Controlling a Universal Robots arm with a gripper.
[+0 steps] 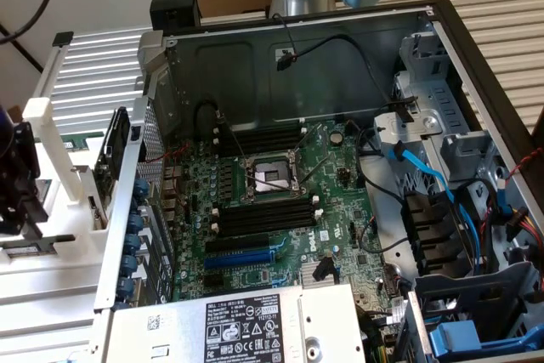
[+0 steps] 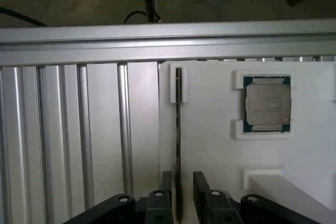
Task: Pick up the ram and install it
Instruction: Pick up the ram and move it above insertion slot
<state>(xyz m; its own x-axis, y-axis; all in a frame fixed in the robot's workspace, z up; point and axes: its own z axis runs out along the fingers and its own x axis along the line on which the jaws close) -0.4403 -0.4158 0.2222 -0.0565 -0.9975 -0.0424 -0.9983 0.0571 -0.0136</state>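
Nearest the wrist camera, the gripper [image 2: 181, 178] is released. Its two black, blocky fingers [image 2: 166, 190] stand apart with the ram [image 2: 178, 129] between them, and a sliver of gap shows on each side. The ram is seen edge-on as one long, thin, dark strip. It stands upright along the edge of the white holder [image 2: 210, 140], right where the smooth matte plastic meets the ribbed aluminium worktop [image 2: 63, 129]. The ram's far end sits in a small white slotted clip [image 2: 172, 85] at the holder's far corner.

Farther across the holder, one square processor chip [image 2: 268, 103] with a dull metal lid and a green rim lies flat in a recess between two white brackets. Beyond it, a brushed aluminium rail [image 2: 157, 43] runs along the worktop's far edge.

In the exterior view, an open sheet-metal computer case [image 1: 340, 48] lies on its side. A green motherboard [image 1: 340, 201] covers its floor, with one processor socket [image 1: 270, 178] at the centre. Black memory slots [image 1: 263, 214] with white end clips form two banks, one on each side of the socket, and none of them carries a stick. One blue expansion slot [image 1: 242, 257] lies nearer the labelled power supply [image 1: 323, 320]. Blue flat cables [image 1: 425, 172] loop towards the exterior view's right.
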